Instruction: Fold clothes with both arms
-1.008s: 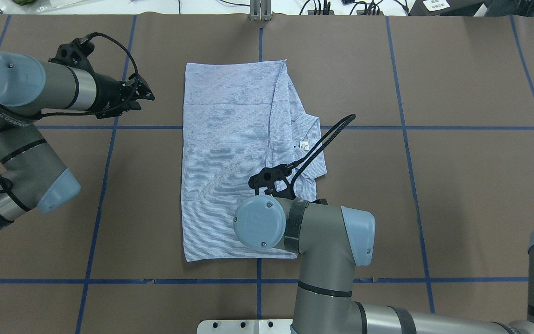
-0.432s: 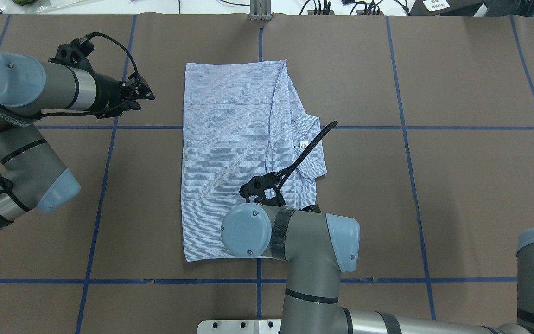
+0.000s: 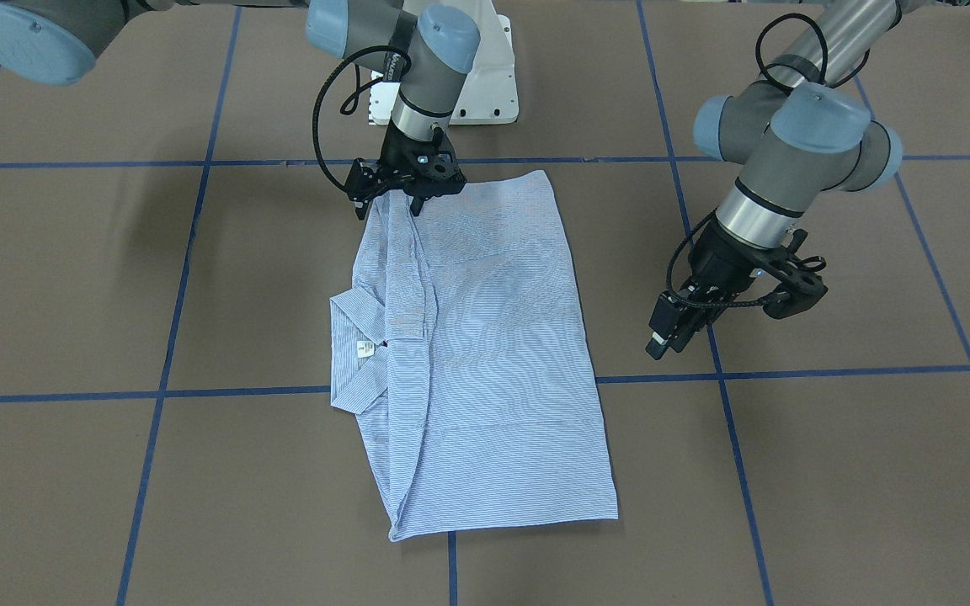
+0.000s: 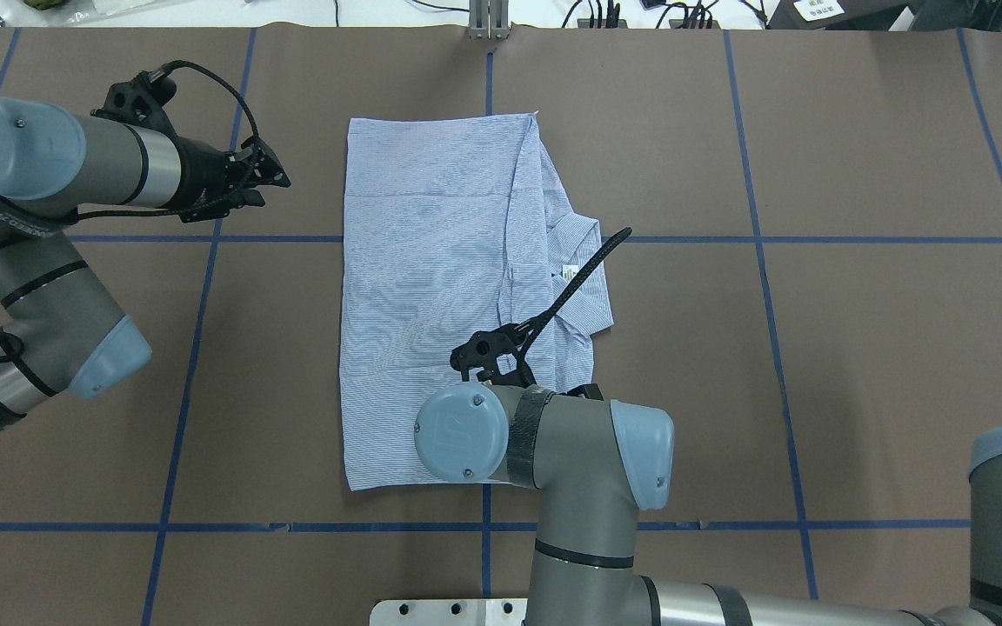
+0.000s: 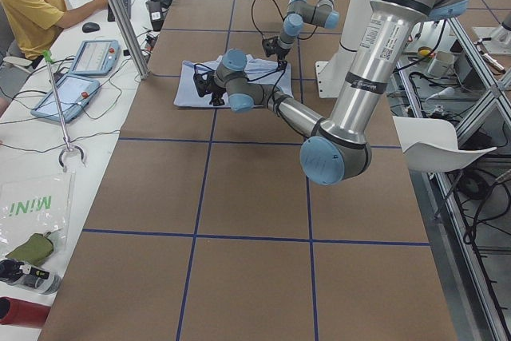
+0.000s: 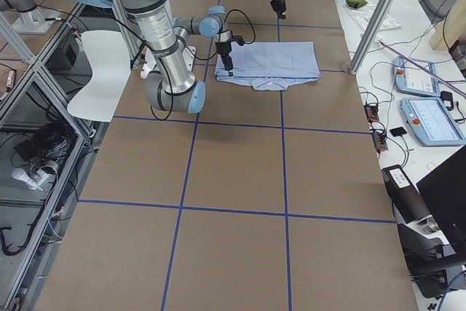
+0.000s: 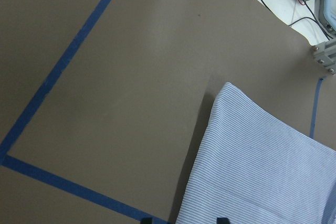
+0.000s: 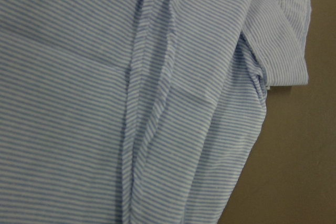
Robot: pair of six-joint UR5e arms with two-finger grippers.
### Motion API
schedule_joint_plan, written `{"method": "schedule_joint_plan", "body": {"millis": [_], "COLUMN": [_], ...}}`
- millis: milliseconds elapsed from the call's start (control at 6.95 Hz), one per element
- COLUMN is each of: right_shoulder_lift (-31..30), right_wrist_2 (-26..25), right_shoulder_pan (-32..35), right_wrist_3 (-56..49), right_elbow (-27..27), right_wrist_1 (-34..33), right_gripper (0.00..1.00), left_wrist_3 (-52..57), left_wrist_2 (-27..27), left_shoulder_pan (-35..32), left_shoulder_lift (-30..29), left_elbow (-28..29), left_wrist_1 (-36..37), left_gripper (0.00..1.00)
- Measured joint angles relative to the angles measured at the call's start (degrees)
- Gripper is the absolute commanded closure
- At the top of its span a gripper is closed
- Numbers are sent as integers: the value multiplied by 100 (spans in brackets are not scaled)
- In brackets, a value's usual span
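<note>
Hiding part of the shirt overhead: right arm.

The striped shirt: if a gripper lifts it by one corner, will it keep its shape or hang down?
Probably floppy: the shirt lies flat in soft folds, with wrinkles along the fold line, so it would likely drape and hang. It seems light, being thin cloth. The folded layers and the collar may shift or open if pushed.

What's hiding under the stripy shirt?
The shirt lies on the brown table. Blue tape lines run under its edges. Anything else beneath is covered by the cloth.
</note>
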Motion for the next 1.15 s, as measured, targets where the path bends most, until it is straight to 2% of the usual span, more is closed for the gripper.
{"method": "schedule_joint_plan", "body": {"millis": [576,1152], "right_shoulder_lift": [-95,-939], "right_wrist_2": [29,76], "right_shoulder_pan": [50,181], "right_wrist_3": [-5,-200], "right_elbow": [50,1026], "right_wrist_1": [-18,-167], "right_gripper": [0,0], "left_wrist_3": [0,-6], "left_wrist_2": [-2,-3], "left_shoulder_pan": [0,-2], "left_shoulder_lift": [-5,-1], "left_elbow": [-16,-84], "left_wrist_1": [0,0], "left_gripper": [49,49]}}
